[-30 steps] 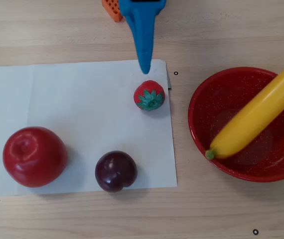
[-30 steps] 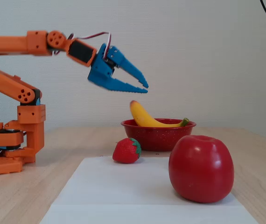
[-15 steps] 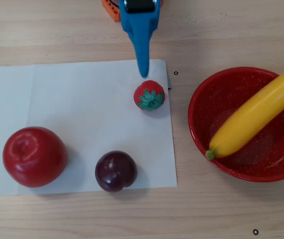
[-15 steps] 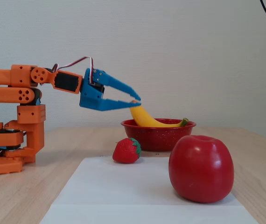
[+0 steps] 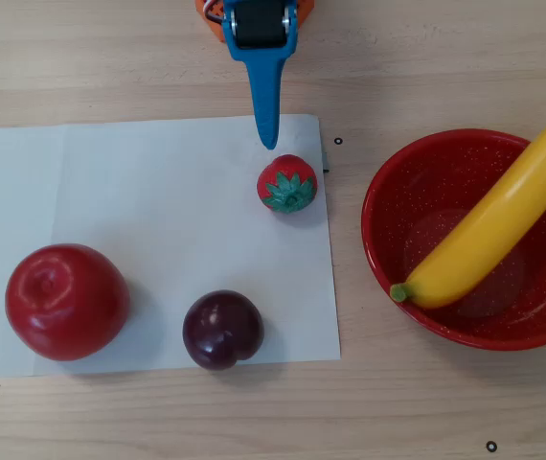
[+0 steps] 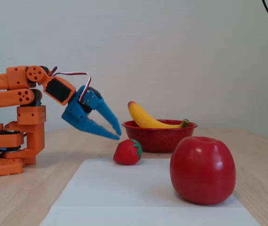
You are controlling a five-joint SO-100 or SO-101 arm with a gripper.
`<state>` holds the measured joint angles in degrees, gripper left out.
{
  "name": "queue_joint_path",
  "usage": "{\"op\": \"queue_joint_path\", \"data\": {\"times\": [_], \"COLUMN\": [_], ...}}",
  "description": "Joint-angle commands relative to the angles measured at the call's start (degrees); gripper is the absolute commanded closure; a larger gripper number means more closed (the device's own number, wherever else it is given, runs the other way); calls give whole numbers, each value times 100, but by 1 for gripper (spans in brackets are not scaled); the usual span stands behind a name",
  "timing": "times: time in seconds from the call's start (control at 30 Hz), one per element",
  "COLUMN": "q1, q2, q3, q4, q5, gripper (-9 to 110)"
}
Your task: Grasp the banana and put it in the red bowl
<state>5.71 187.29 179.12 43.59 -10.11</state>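
Note:
The yellow banana (image 5: pixel 489 235) lies slantwise in the red speckled bowl (image 5: pixel 388 206). Its green stem tip rests on the bowl's near-left rim, and its other end sticks out over the far-right rim. In the fixed view the banana (image 6: pixel 145 120) rises above the bowl (image 6: pixel 160 139). My blue gripper (image 5: pixel 270 142) is left of the bowl, pointing down toward a strawberry. In the fixed view the gripper (image 6: pixel 119 135) hangs above the table with its fingertips nearly together and holds nothing.
A white paper sheet (image 5: pixel 110 211) carries a strawberry (image 5: pixel 287 184) just below the gripper tip, a large red apple (image 5: pixel 65 302) and a dark plum (image 5: pixel 222 330). The orange arm base (image 6: pixel 11 141) stands at the left of the fixed view.

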Motion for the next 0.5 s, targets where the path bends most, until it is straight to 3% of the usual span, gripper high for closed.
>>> {"op": "queue_joint_path", "data": {"times": [0.0,0.17,0.47], "q1": [-158,-158,-97], "q2": [132,132,132], "q3": [79,79,79], "q4": [299,879,914], "q5": [-44,-88,-105], "gripper": [101,101,101]}}
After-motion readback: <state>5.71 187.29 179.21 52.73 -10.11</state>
